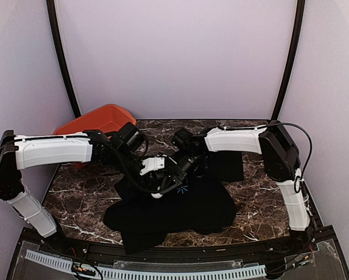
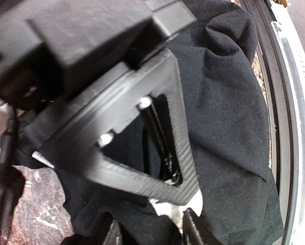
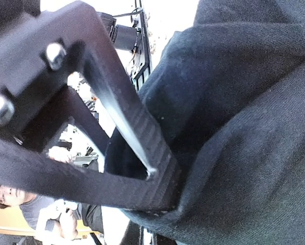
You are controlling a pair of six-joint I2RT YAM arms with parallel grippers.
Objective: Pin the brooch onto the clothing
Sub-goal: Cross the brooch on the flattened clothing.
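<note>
Brooch is showing, white and round, where the two grippers are meeting over the chest of the shirt [image 1: 186,213]. Going left to right: the left gripper [image 1: 161,184] is hanging right at the bunched fabric and its jaws are part open, though I can't tell whether they're gripping anything, with the blue print [image 1: 182,188] peeking out beside it. The right gripper [image 1: 176,177] is pinching fully closed on a fold of shirt, probably lifting the cloth for the pin.
</note>
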